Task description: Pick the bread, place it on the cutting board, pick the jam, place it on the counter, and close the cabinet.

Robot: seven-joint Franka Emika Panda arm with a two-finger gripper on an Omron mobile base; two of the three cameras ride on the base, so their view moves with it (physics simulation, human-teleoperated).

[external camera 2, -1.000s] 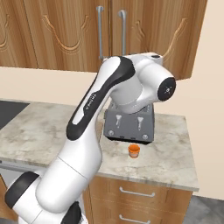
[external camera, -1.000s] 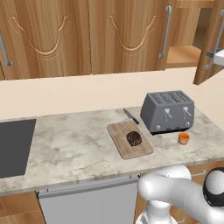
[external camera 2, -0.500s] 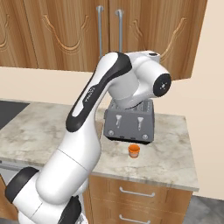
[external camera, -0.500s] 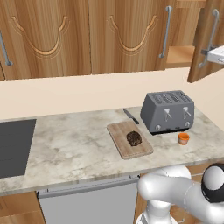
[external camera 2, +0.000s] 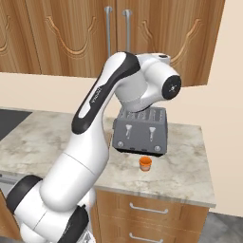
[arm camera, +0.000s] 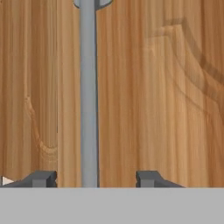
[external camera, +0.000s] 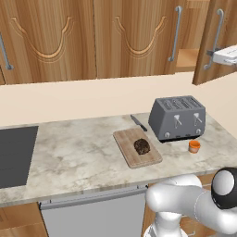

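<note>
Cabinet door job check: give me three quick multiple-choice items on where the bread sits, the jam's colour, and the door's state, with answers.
1. Where is the bread?
A. on the cutting board
B. on top of the toaster
C. inside the cabinet

2. What colour is the jam?
A. green
B. orange
C. white

3. How is the right cabinet door?
A. fully shut
B. removed
C. partly open

Answers:
1 A: the bread lies on the cutting board.
2 B: the jam on the counter in front of the toaster is orange.
3 C: the cabinet door swings out, a shelf showing behind it; the open pincer straddles its handle.
</note>
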